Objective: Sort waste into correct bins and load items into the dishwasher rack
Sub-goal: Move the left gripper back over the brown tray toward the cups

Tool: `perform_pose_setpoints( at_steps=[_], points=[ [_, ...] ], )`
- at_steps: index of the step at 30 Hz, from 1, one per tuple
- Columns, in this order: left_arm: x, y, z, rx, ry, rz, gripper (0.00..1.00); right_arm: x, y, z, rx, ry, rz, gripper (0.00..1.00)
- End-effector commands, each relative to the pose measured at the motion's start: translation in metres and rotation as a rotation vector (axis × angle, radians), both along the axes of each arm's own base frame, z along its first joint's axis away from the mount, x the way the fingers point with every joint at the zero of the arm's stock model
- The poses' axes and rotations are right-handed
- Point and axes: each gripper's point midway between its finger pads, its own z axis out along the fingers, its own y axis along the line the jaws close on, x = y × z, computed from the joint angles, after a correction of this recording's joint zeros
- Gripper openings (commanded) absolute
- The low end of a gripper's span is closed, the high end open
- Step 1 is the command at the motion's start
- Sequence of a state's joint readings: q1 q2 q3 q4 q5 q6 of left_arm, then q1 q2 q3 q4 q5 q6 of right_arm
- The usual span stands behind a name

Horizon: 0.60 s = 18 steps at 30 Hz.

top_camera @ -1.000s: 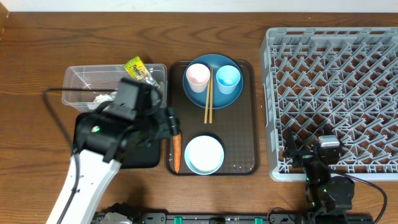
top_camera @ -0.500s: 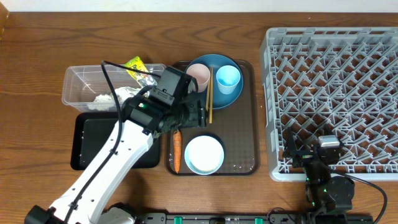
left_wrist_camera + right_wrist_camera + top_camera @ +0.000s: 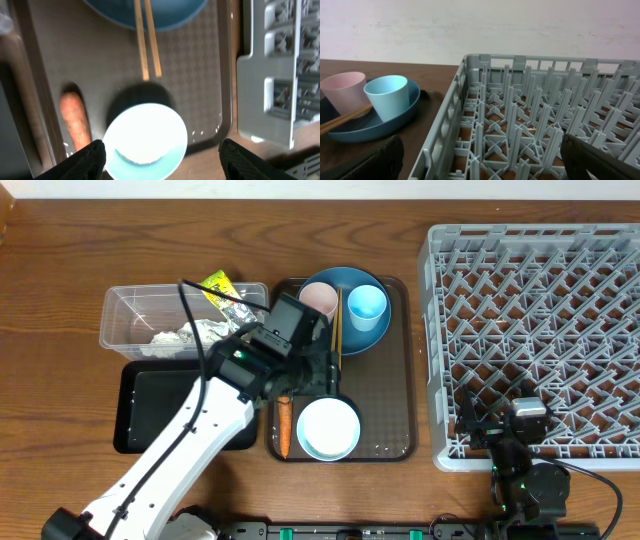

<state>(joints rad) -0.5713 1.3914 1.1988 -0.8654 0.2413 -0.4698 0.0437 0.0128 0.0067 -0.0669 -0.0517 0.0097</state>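
The pale blue-white round bowl (image 3: 145, 141) is sitting at the robot-side end of the dark brown serving tray (image 3: 200, 75), just beside the small orange carrot (image 3: 75, 120). It is probably rigid, smooth and slippery, so a rim pinch is looking safest. The left gripper (image 3: 163, 152) is hovering above it, spread wide and empty. The right gripper (image 3: 485, 160) is resting apart, also gaping and empty.

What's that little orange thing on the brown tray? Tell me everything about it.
It is a small orange carrot, smooth-skinned, tapering, whole. It lies flat on the dark brown serving tray, lengthwise along its left rim, just beside the pale blue-white bowl. From overhead the left arm covers its upper end. Nothing grips it.
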Motion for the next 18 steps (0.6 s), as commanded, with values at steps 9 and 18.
perform_pose_setpoints(
  at_steps=[9, 18],
  points=[
    [-0.011, -0.003, 0.015, 0.029, -0.022, -0.055, 0.74, 0.0, 0.002, -0.001, -0.008, 0.003, 0.007, 0.99],
    [0.003, 0.008, 0.086, 0.057, -0.145, -0.007, 0.73, 0.0, 0.002, -0.001, -0.008, 0.003, 0.007, 0.99]
  ],
)
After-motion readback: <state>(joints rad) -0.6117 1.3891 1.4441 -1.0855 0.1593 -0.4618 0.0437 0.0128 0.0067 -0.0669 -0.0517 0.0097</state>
